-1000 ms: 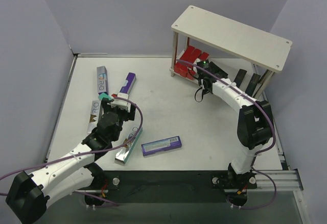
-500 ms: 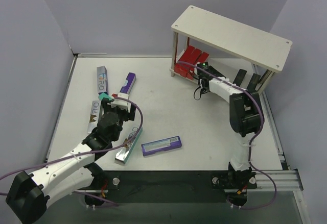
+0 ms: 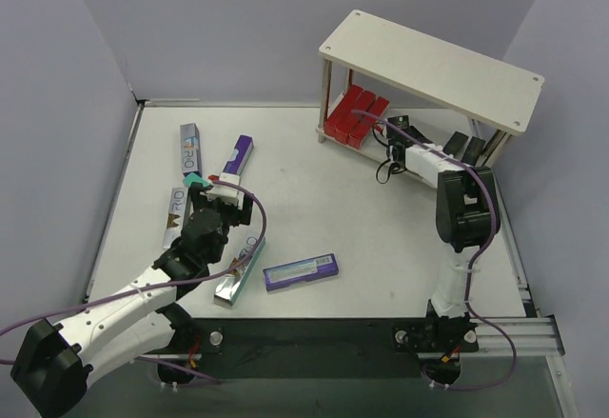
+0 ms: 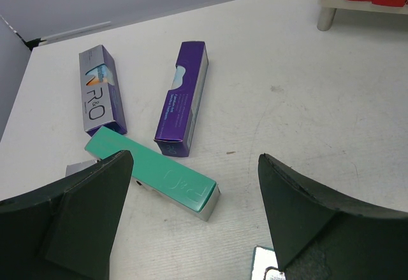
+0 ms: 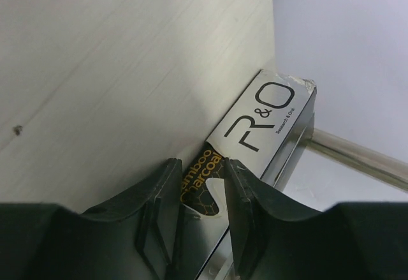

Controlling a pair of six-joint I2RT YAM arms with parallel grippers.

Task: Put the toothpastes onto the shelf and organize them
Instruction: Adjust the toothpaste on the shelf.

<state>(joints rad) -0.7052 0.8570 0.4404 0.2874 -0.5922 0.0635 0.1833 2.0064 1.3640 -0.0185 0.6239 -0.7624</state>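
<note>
The shelf (image 3: 433,66) stands at the back right with red toothpastes (image 3: 354,118) on its lower board. My right gripper (image 3: 397,125) reaches under the top board. In the right wrist view the right gripper (image 5: 203,165) has its jaws drawn in on the near end of a black toothpaste (image 5: 264,111) that lies on the pale board (image 5: 127,69). My left gripper (image 4: 194,159) hangs open over a teal toothpaste (image 4: 153,173). A purple one (image 4: 183,98) and a silver one (image 4: 99,98) lie beyond it.
Two more black cartons (image 3: 464,149) lean under the shelf's right end. A purple-and-silver carton (image 3: 301,271), a teal-edged silver one (image 3: 240,270) and a silver one (image 3: 174,213) lie near my left arm. A metal shelf leg (image 5: 357,155) runs behind the black carton.
My right gripper slid rightward under the shelf, away from the red cartons, and its jaws narrowed. The left arm has not moved.
</note>
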